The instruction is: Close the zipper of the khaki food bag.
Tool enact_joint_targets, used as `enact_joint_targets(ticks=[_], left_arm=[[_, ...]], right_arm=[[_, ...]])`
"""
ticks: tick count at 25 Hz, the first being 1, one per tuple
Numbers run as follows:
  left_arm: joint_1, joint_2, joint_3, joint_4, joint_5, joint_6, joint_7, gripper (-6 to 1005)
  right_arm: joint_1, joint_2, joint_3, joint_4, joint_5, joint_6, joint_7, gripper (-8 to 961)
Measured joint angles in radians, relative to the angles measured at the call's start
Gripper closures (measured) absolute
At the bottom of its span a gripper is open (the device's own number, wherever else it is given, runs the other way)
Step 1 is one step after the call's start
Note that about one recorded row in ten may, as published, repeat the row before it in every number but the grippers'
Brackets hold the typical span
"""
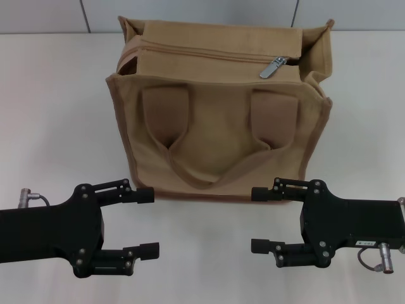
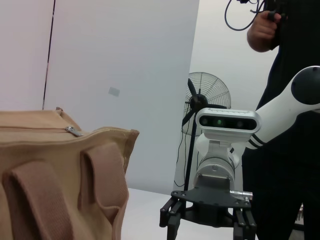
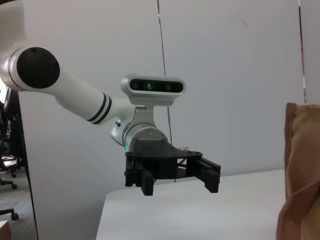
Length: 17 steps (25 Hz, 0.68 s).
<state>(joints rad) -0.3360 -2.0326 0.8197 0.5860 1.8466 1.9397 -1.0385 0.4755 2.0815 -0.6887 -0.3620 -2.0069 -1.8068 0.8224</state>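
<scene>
The khaki food bag point(image 1: 218, 136) stands upright in the middle of the white table, handle side facing me. The zipper point(image 1: 209, 54) runs along its top, with the silver pull tab point(image 1: 273, 66) near the bag's right end. My left gripper point(image 1: 149, 223) is open and empty, low in front of the bag's left corner. My right gripper point(image 1: 258, 219) is open and empty in front of the bag's right corner. The left wrist view shows the bag point(image 2: 50, 175), the pull tab point(image 2: 73, 131) and the right gripper point(image 2: 207, 222). The right wrist view shows the left gripper point(image 3: 177, 184) and the bag's edge point(image 3: 302, 165).
The white table point(image 1: 57, 114) extends on both sides of the bag, with a grey wall behind. In the left wrist view a standing fan point(image 2: 205, 102) and a person in dark clothes point(image 2: 292, 75) are beyond the table.
</scene>
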Motion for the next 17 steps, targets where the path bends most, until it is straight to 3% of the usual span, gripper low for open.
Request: enact_joint_targets(ticks=[17], left_arm=[[0.0,0.001,0.001,0.0,0.0,0.005,0.0,201]], right_arm=[[0.0,0.0,0.0,0.0,0.005,0.0,0.0,202]])
